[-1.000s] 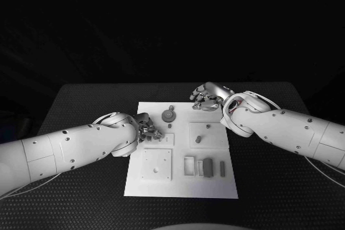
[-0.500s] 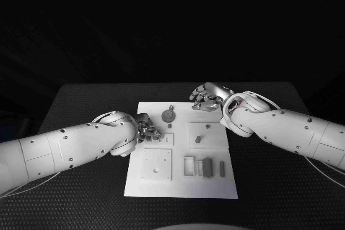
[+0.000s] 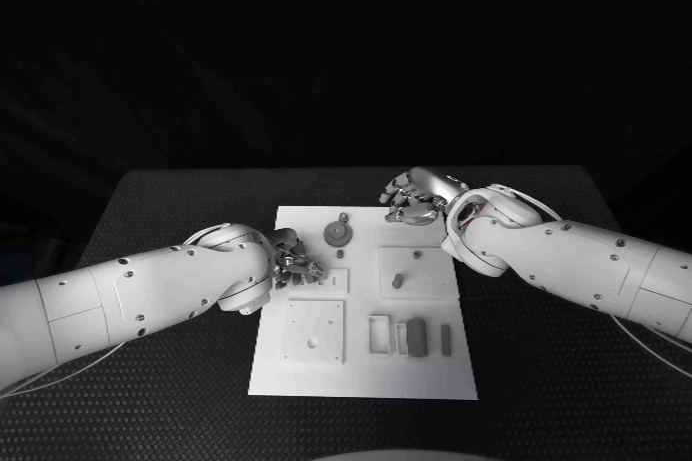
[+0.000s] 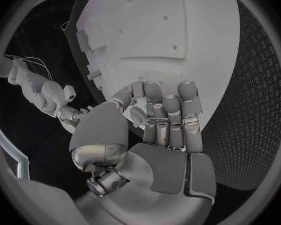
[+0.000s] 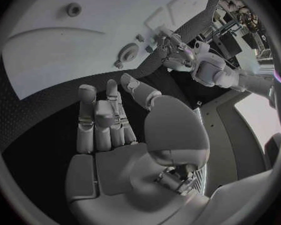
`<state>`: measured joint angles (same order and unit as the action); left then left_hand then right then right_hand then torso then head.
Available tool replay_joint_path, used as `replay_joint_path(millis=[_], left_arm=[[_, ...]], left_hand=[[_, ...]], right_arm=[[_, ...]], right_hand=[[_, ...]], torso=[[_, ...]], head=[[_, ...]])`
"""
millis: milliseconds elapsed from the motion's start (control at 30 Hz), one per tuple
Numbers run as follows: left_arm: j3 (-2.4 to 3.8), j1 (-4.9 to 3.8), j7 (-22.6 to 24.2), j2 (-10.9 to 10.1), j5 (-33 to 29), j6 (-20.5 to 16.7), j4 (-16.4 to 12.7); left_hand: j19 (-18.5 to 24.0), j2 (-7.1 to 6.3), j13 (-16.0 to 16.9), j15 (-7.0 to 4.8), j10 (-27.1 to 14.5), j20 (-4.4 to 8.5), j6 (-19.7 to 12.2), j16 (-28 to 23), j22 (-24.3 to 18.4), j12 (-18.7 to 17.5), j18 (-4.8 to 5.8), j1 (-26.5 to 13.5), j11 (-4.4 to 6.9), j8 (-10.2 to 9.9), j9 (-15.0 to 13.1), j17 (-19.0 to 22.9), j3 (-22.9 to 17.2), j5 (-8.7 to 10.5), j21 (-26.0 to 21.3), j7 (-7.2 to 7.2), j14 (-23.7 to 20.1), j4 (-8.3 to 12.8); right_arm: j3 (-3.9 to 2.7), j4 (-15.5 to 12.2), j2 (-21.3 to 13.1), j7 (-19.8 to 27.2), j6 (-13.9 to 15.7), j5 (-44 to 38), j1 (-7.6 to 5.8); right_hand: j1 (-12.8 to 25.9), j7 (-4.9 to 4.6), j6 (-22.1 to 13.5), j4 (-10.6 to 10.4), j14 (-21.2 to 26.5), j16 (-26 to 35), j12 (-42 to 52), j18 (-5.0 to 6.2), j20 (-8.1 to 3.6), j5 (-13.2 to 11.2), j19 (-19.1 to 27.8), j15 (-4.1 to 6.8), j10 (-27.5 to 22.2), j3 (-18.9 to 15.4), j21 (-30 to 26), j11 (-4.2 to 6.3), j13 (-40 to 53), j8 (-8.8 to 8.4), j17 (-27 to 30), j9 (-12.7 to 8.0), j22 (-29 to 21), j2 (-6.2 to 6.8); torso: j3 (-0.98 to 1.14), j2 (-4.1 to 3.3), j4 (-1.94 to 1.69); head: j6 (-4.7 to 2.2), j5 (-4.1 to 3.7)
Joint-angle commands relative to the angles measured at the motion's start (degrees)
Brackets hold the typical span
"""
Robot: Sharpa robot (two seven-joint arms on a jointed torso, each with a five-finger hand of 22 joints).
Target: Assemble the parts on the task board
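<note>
The white task board (image 3: pixel 361 366) lies in the middle of the black table. On it are a round grey part (image 3: pixel 339 231), a short grey peg (image 3: pixel 398 279) on a square raised plate, and two grey bars (image 3: pixel 417 335) near the front. My left hand (image 3: pixel 296 263) hovers at the board's left edge beside a small raised plate (image 3: pixel 335 279). Its fingers (image 4: pixel 168 115) are curled in against the thumb, and they seem to hold something. My right hand (image 3: pixel 413 198) hangs over the board's far right corner, its fingers (image 5: pixel 100 120) partly open and holding nothing.
A larger square plate (image 3: pixel 315 329) with a hole sits at the board's front left, and a slotted frame (image 3: pixel 381 333) lies beside the bars. Black table surface (image 3: pixel 173 211) stretches out on both sides of the board. Both forearms reach in over the table's sides.
My left hand has not moved. The right hand and the parts have not moved.
</note>
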<state>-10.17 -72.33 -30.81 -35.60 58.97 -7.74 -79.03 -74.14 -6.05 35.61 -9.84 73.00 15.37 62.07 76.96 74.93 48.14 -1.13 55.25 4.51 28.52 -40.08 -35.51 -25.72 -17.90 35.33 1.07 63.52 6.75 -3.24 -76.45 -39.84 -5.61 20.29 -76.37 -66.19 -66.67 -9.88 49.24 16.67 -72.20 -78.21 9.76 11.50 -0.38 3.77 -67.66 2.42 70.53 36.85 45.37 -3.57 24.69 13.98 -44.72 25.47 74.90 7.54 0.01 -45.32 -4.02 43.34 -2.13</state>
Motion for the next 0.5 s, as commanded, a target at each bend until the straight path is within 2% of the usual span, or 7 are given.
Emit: replay_joint_path(millis=[33, 100, 267, 500], left_arm=[[0.04, 0.36, 0.2, -0.1, -4.2, 2.6, 0.6], [0.29, 0.36, 0.5, -0.1, -5.3, 2.9, 0.8], [1.39, 0.36, 0.5, 0.0, -7.2, 3.6, 1.5], [1.59, 0.08, -1.0, 0.0, -4.8, 5.9, 1.7]], left_hand=[[-0.3, 4.02, -0.1, -0.42, 0.3, 0.15, 0.0, 0.2, 1.2, 0.3, -1.39, 3.3, 0.10, -0.1, 0.0, 0.1, -5.0, 0.68, 0.3, 0.51, 0.3, 5.4], [-0.3, 4.09, -0.1, -0.42, 0.3, 0.15, 0.0, 0.2, 1.2, 0.3, -1.39, 3.3, 0.09, -0.2, 0.0, 0.1, -5.0, 0.83, 0.3, 0.52, 0.3, 5.5], [-0.3, 4.34, -0.2, -0.41, 0.3, 0.16, 0.0, 0.2, 1.1, 0.3, -1.39, 3.3, 0.07, -0.4, 0.1, 0.2, -5.1, 1.23, 0.4, 0.55, 0.2, 5.8], [-0.3, 4.30, -0.3, -0.38, 0.3, 0.12, -0.1, 0.3, 1.1, 0.3, -1.36, 3.1, 0.02, -0.5, 0.1, 0.2, -5.0, 1.38, 0.4, 0.60, 0.2, 5.8]], right_arm=[[-0.01, -0.3, 0.0, 1.2, -0.9, 0.3, 0.05], [-0.01, -0.6, 0.0, 1.4, -1.0, 0.3, 0.06], [0.00, -1.5, 0.0, 1.9, -1.5, 0.2, 0.18], [0.01, -1.5, 0.0, 1.9, -1.8, 0.2, 0.21]], right_hand=[[0.5, -0.28, 0.0, 0.0, 0.5, 0.4, -0.3, 3.50, -0.46, 0.1, 0.0, 0.04, -0.1, -0.3, -0.2, -0.36, -0.1, 0.35, 0.1, -0.1, 1.0, 0.22], [0.6, -0.29, 0.0, 0.0, 0.5, 0.4, -0.3, 3.50, -0.45, 0.1, 0.0, 0.03, -0.1, -0.4, -0.2, -0.37, -0.1, 0.35, 0.1, -0.1, 1.0, 0.30], [0.9, -0.31, -0.1, -0.2, 0.5, 0.4, -0.3, 3.50, -0.41, 0.1, 0.0, 0.01, -0.1, -0.5, -0.2, -0.39, -0.1, 0.37, 0.1, -0.1, 1.0, 0.57], [1.2, -0.32, -0.1, -0.2, 0.5, 0.4, -0.3, 3.50, -0.38, 0.1, 0.0, -0.01, -0.1, -0.6, -0.3, -0.41, -0.1, 0.38, 0.1, -0.1, 1.0, 0.78]], torso=[[0.00, 0.02, -0.01], [0.00, 0.01, -0.03], [-0.02, -0.02, 0.00], [0.02, 0.02, -0.02]], head=[[-0.09, 0.04], [-0.11, 0.03], [-0.14, 0.04], [-0.17, 0.04]])
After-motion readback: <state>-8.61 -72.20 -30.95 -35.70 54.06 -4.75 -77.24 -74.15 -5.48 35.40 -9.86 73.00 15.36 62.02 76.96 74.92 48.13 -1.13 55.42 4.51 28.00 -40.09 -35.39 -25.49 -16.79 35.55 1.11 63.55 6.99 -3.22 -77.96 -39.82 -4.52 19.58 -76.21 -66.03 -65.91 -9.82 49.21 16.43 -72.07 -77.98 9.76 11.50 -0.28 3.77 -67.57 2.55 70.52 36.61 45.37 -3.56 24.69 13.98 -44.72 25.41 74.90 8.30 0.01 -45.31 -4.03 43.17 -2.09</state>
